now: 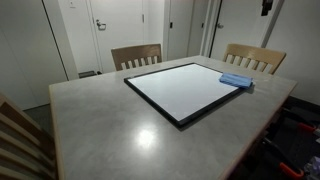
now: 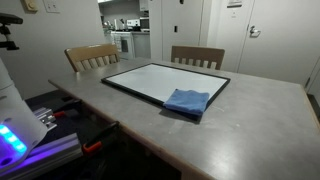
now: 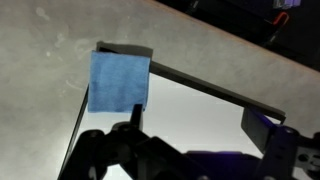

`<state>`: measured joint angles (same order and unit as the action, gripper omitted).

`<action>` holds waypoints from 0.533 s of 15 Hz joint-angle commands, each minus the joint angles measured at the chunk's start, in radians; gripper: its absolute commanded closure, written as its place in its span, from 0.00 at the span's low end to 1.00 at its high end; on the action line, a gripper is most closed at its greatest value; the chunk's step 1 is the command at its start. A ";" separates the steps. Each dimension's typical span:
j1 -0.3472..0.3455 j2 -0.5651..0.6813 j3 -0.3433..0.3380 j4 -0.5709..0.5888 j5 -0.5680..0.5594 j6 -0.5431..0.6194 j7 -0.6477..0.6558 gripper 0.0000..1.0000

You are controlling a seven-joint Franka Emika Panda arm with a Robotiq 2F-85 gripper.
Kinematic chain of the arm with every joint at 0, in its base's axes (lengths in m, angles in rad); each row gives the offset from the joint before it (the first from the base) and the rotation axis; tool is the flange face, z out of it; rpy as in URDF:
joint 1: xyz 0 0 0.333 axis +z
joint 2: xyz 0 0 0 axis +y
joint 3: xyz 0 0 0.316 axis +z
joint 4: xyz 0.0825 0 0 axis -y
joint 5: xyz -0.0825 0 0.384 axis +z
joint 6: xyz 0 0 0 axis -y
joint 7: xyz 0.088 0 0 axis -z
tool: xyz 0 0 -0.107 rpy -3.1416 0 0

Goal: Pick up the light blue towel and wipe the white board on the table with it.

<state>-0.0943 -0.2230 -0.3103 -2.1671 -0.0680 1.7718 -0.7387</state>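
A light blue towel [image 1: 237,80] lies folded on one corner of the black-framed white board [image 1: 180,90], which lies flat on the grey table [image 1: 110,130]. Both also show in an exterior view, the towel [image 2: 187,102] on the near corner of the board [image 2: 155,78]. In the wrist view the towel [image 3: 118,80] lies on the board's corner [image 3: 190,110], up and left of my gripper [image 3: 198,118]. The gripper is open and empty, hovering above the board. The arm shows in part at the left edge of an exterior view.
Two wooden chairs [image 1: 136,55] [image 1: 253,57] stand at the table's far side, a third [image 1: 20,140] at a near corner. They also show in an exterior view [image 2: 92,56] [image 2: 197,57]. The arm's white base with a blue light [image 2: 15,125] stands beside the table.
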 commanded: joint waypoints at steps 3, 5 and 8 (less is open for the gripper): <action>-0.059 0.083 -0.039 -0.006 0.113 0.136 -0.053 0.00; -0.066 0.056 -0.017 -0.013 0.101 0.111 -0.022 0.00; -0.081 0.081 -0.030 -0.008 0.138 0.113 -0.039 0.00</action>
<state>-0.1478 -0.1442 -0.3666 -2.1768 0.0657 1.8866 -0.7741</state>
